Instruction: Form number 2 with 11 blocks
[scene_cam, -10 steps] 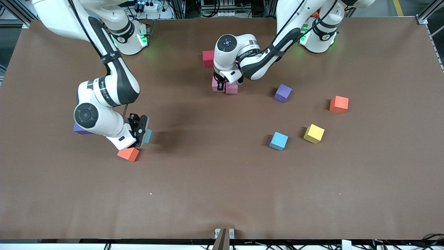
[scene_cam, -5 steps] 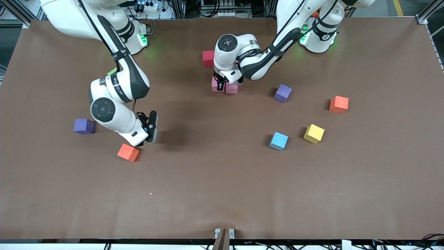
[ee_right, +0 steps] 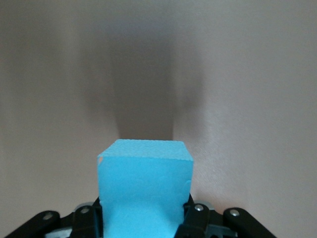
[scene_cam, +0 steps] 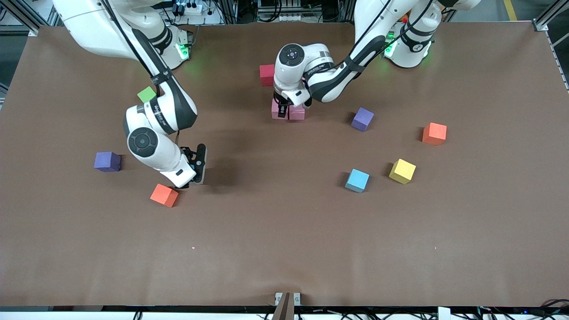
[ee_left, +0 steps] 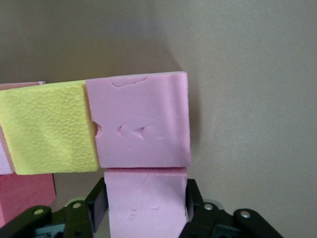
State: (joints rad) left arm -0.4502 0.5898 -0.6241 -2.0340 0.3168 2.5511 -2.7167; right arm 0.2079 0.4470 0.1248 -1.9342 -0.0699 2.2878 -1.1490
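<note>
Front view: the number 2 is barely begun, a red block [scene_cam: 266, 74] and a few pink blocks [scene_cam: 297, 113] clustered under the left hand [scene_cam: 282, 108], which straddles a pink block [ee_left: 144, 207]; whether it grips cannot be told. The right hand [scene_cam: 198, 163], over bare table [scene_cam: 284, 231], is clenched on a light blue block [ee_right: 143, 191]. Purple, orange, yellow and blue cubes lie scattered.

Foam blocks [scene_cam: 357, 180] lie scattered; pink ones [scene_cam: 296, 113], yellow [ee_left: 48, 127] and red [scene_cam: 266, 74] cluster together.
</note>
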